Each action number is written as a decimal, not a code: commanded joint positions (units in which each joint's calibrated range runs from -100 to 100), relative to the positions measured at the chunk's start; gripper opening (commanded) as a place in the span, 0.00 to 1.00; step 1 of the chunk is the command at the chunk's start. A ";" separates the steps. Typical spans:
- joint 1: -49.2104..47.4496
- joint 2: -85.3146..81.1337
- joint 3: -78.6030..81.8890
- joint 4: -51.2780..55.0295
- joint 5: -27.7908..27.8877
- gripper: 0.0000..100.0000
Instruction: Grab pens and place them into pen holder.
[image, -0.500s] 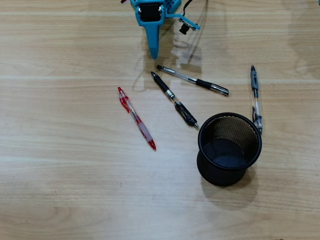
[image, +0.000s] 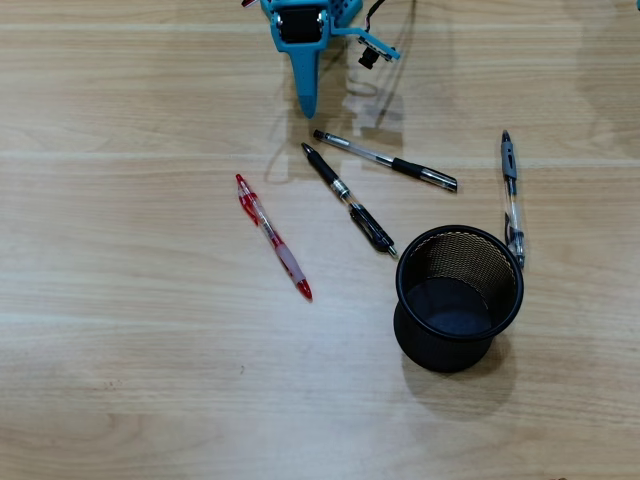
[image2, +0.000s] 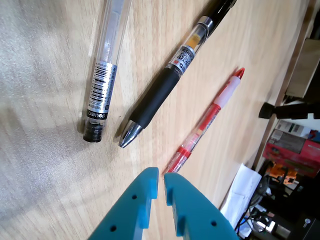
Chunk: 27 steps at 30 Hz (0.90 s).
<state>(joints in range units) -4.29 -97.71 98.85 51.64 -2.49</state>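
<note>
Pens lie scattered on the light wooden tabletop (image: 120, 300), none of them in the round black wire-mesh pen holder (image: 458, 297), which stands upright toward the lower right of the overhead view. The turquoise plastic jaws (image: 308, 108) hang at the top centre of that view, tip pointing down the picture; in the wrist view (image2: 160, 176) the two fingers stand nearly together with only a thin slit between them, clamped on nothing. Just beyond the tip lie two black clear-barrelled pens: one slanting down toward the holder (image: 350, 199), the other (image: 385, 160) lying more level to its right. The red clear-barrelled pen (image: 273, 237) rests apart to the left. The grey-blue pen (image: 513, 198) lies nearly vertical at the right, its lower end beside the holder's rim.
</note>
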 joint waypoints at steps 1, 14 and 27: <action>0.61 -0.78 0.07 -0.72 0.23 0.02; 0.52 -0.78 0.07 -0.72 0.03 0.02; 0.70 -0.69 0.16 -0.72 0.08 0.02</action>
<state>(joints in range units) -4.29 -97.79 98.85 51.64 -2.49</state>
